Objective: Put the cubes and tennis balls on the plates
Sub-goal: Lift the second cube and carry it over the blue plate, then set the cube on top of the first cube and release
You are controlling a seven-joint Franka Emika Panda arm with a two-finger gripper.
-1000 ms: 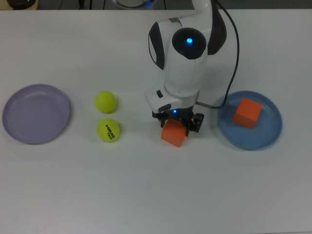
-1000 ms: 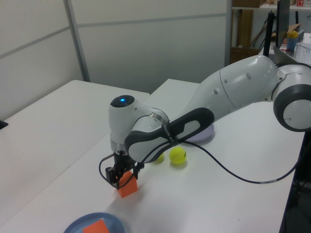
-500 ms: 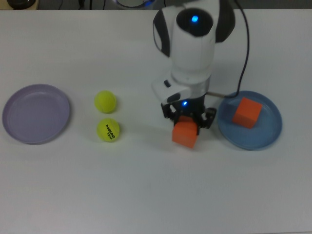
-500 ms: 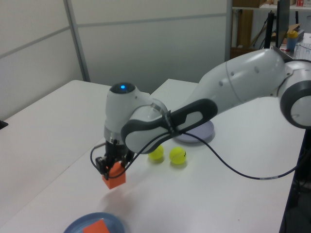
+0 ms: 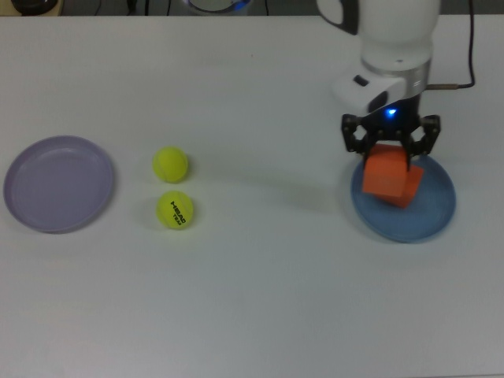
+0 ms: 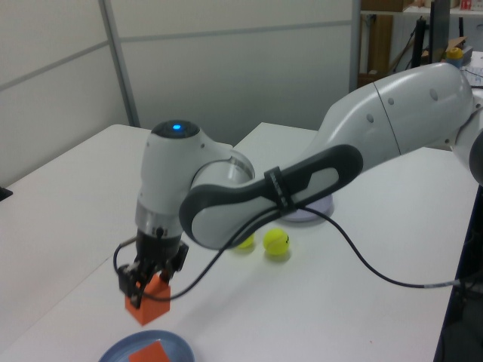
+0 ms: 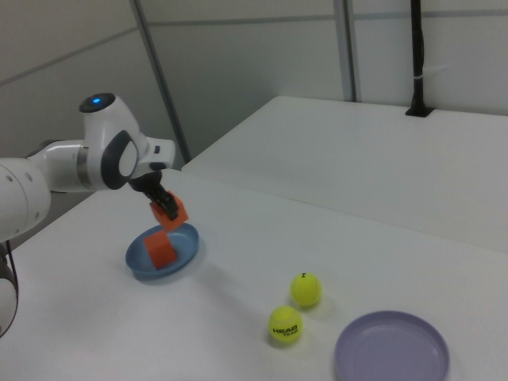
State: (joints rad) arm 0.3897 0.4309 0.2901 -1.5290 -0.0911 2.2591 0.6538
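A: Top view is showing your gripper (image 5: 389,154) closed tight on an orange cube (image 5: 383,175), which it is carrying in the air over the blue plate (image 5: 441,211).

B: And where is the other cube sitting?

A: The second cube (image 5: 409,189) is resting on that same blue plate, partly hidden under the one you are carrying. The right view is showing the held cube (image 7: 169,209) clearly above the resting cube (image 7: 159,249), with a gap between them.

B: So which step are you judging this to be?

A: You are delivering the second cube; I am reading it as the transport ending and the placement about to begin. The two tennis balls (image 5: 171,164) (image 5: 175,209) are lying on the table, close together, between the plates, and the lilac plate (image 5: 24,203) is sitting at the top view's left with nothing on it.

B: What is the next move asking of you?

A: You are needing a bare patch of plate. The resting cube is taking up the middle, so I would shift toward the open part of the plate before lowering, then let go only once the cube is down, otherwise it is risking landing on its twin and tipping off.
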